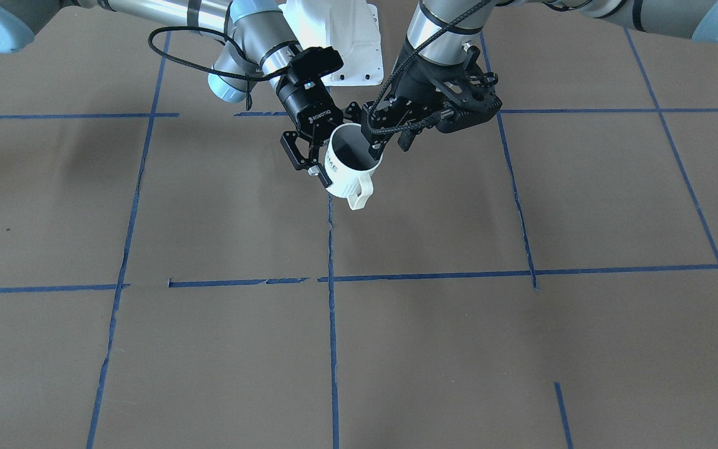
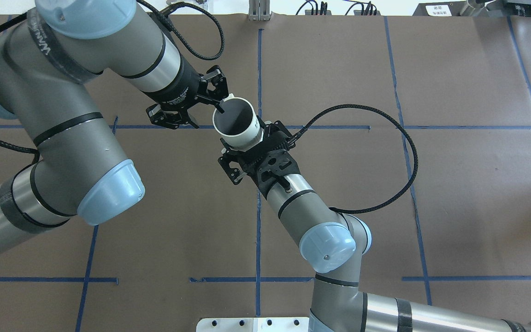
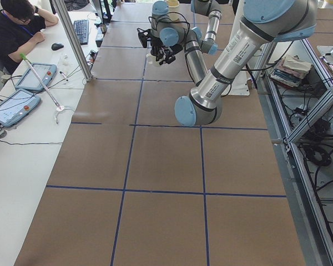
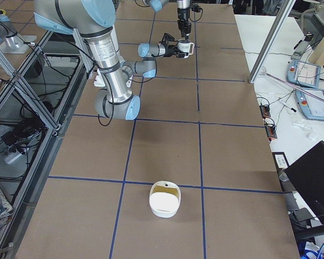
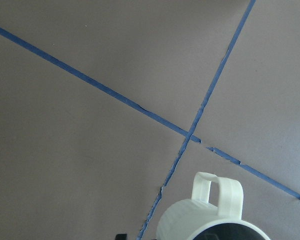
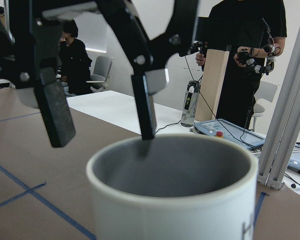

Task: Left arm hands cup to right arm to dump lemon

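1. Cup (image 1: 351, 165) hangs above the table (image 1: 521, 343) in the front view, mouth tipped and handle pointing away from the robot. Right gripper (image 1: 337, 163) clamps the smooth body from the side, which leaves the rim free. The left gripper (image 1: 390, 144) has 1 thin finger dipped inside the mouth.
2. Overhead, both grippers meet at the cup beside a blue tape line (image 2: 259, 69). A body grip like this likely suits a later tipping turn.
3. Left side view: the meeting point is far off and too small to judge.
4. Right side view: the cup sits high at the far end, well apart from a white container (image 4: 164, 200) with a yellowish inside on the near table. It is probably the dump target.
5. Left wrist view: only the rim and handle show, and the fingers are almost out of frame.
6. Right wrist view: the left fingers (image 6: 142, 107) stand wide, 1 inside and 1 outside, clear of the wall. The weight seems to rest on the right. No lemon is visible, and the cup's bottom is hidden.
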`<state>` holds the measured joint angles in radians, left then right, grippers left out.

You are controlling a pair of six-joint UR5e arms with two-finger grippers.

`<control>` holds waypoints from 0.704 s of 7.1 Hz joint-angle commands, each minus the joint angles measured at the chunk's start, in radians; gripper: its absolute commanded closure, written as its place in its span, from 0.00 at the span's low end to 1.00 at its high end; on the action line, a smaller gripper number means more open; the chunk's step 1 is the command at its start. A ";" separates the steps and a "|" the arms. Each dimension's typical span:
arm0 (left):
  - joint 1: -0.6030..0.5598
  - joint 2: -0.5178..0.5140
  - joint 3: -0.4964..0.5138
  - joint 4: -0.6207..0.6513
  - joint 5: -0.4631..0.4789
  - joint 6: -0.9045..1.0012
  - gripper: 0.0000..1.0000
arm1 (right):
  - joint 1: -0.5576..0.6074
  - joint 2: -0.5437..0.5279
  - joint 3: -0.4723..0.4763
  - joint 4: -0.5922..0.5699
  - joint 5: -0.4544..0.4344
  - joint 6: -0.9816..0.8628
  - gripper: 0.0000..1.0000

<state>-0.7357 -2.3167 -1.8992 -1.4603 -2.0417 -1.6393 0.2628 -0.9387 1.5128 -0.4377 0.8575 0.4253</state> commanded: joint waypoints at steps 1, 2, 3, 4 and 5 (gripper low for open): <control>0.007 -0.004 0.005 0.000 0.002 -0.002 0.41 | -0.007 0.011 0.003 -0.003 -0.003 -0.057 0.69; 0.009 -0.004 0.006 0.000 0.002 -0.002 0.41 | -0.007 0.011 0.003 -0.003 -0.002 -0.060 0.68; 0.009 -0.004 0.006 0.000 0.002 -0.002 0.41 | -0.007 0.012 0.001 -0.003 -0.002 -0.081 0.68; 0.013 -0.003 0.008 0.000 0.002 -0.001 0.44 | -0.007 0.012 0.001 -0.003 -0.002 -0.109 0.67; 0.015 0.003 0.002 0.000 0.002 0.000 0.46 | -0.007 0.012 0.001 -0.003 -0.002 -0.120 0.67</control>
<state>-0.7236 -2.3182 -1.8938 -1.4604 -2.0402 -1.6403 0.2563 -0.9269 1.5143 -0.4402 0.8559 0.3249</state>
